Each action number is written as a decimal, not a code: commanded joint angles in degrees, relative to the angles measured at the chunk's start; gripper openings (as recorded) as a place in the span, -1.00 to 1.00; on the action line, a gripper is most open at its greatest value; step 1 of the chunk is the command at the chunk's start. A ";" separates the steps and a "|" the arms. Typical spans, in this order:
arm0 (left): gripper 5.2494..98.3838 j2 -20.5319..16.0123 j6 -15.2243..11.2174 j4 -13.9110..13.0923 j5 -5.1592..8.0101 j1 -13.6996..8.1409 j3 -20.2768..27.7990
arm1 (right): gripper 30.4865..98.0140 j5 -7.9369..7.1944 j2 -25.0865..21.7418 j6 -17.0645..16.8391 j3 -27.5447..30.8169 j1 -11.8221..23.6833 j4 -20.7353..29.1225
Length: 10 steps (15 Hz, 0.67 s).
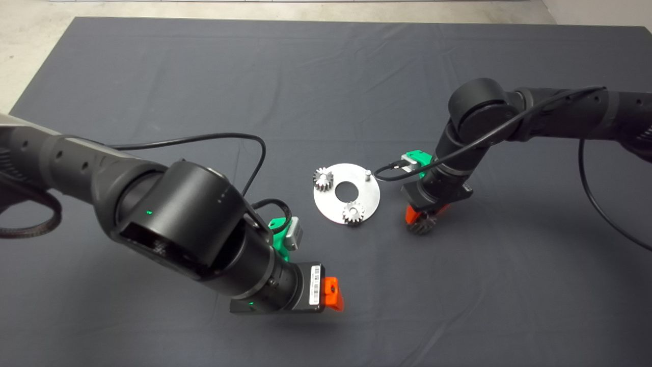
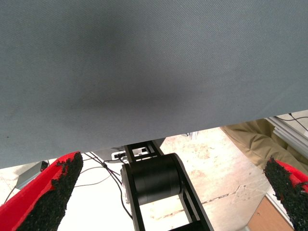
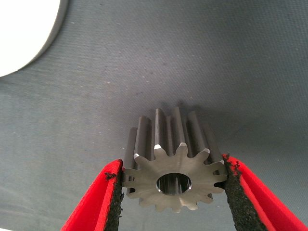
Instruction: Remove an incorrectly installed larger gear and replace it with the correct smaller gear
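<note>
Right gripper [image 1: 420, 220] down at the mat [image 1: 326, 76], just right of the round silver plate [image 1: 368, 201] — we see its pads [image 3: 115, 192] clamped on a silver-grey gear [image 3: 171, 171], seemingly the smaller gear. Two bright small gears [image 1: 323, 179] sit on the plate beside a bare peg [image 1: 367, 175]. Left gripper [image 1: 331, 294] hangs near the mat's front, fingers [image 2: 55, 192] spread wide, holding nothing.
</note>
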 commanded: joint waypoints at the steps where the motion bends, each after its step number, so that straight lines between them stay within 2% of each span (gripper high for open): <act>1: 0.99 0.23 0.02 -0.51 0.03 -1.03 0.14 | -0.47 -5.42 -0.29 0.43 0.73 1.29 -1.37; 8: 0.99 0.22 -0.05 -0.51 0.07 -0.94 0.18 | -0.37 -5.42 0.06 0.43 0.73 1.38 -2.16; 10: 0.99 0.23 0.02 -0.51 0.07 -0.94 0.18 | -0.28 -5.42 0.14 0.43 0.73 1.38 -2.16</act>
